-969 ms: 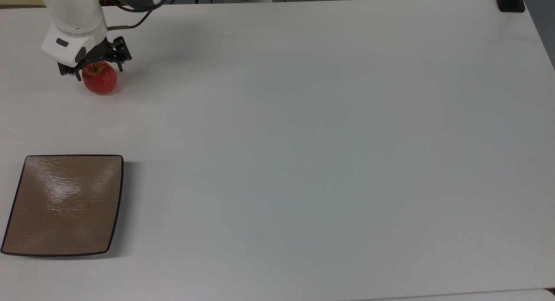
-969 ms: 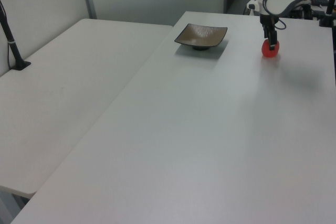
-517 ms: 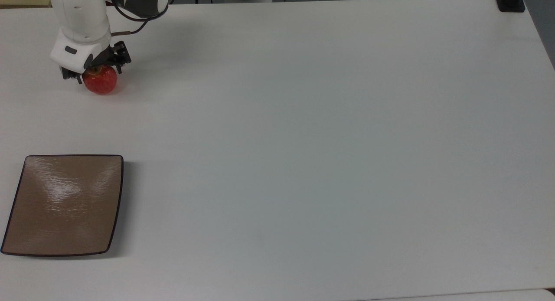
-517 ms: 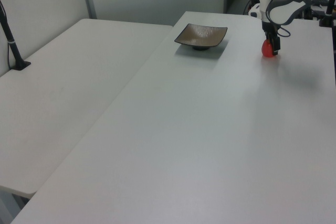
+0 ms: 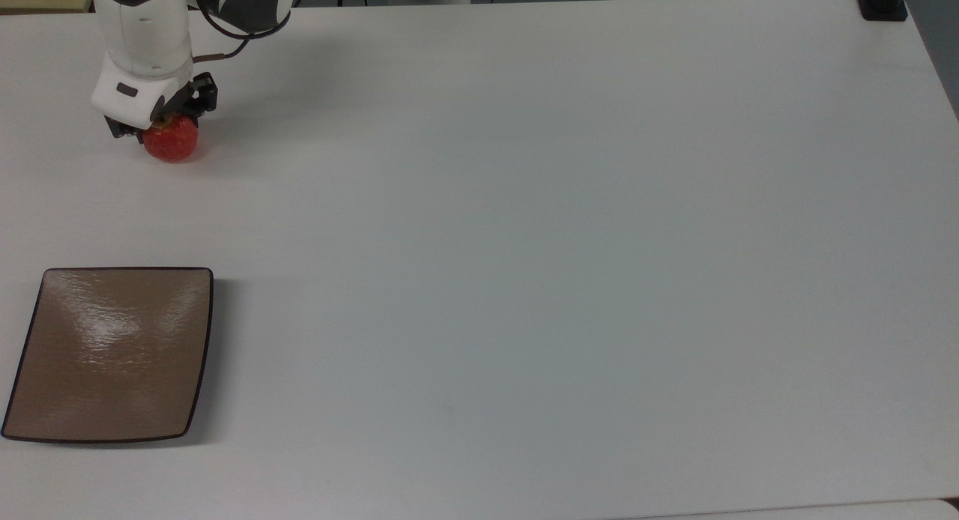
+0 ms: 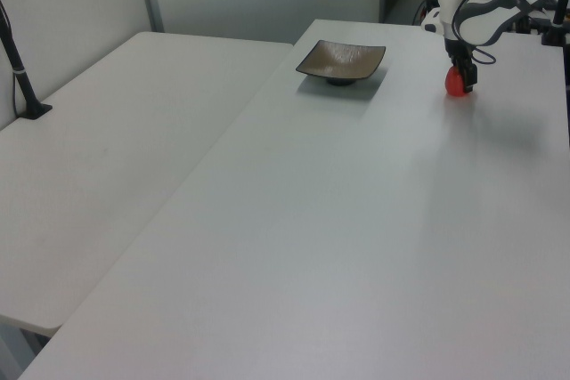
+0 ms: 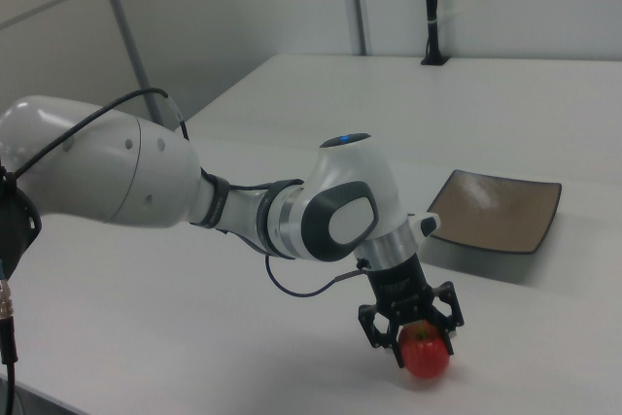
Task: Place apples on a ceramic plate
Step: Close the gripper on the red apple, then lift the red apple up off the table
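**Desk:** White bench (image 5: 524,243), pale partition walls behind, a black post clamped at the far corner. What is the arm doing?

**Photographer:** Its end effector (image 7: 412,327) sits low over the apple (image 5: 171,143), which rests on the bench near the top view's upper left corner. In the right view the two black fingers (image 7: 373,326) stand either side of the fruit's crown, apart from each other, straddling it. I read them as closed on the apple and pressed to the skin, though the contact itself is too fine to see.

**Desk:** And the ceramic plate (image 5: 112,355)?

**Photographer:** Bare, square, tan-brown with a dark rim. It lies in the top view's lower left, well apart from the apple, with plain bench between them. In the left view the plate (image 6: 341,60) is to the left of the apple (image 6: 456,85) at much the same depth; in the right view the plate (image 7: 496,211) lies beyond the fruit and a little to the right.

**Desk:** So what does the coming move hinge on?

**Photographer:** Direction, mainly. The apple is directly beneath the end effector (image 5: 157,123), and the grasp looks already closed. After that, by my judgement, the carry runs nearly straight down the top view's left edge to the plate. A round apple has no long axis to line up with, but glossy skin could slip if the fingers have closed high on the shoulder.
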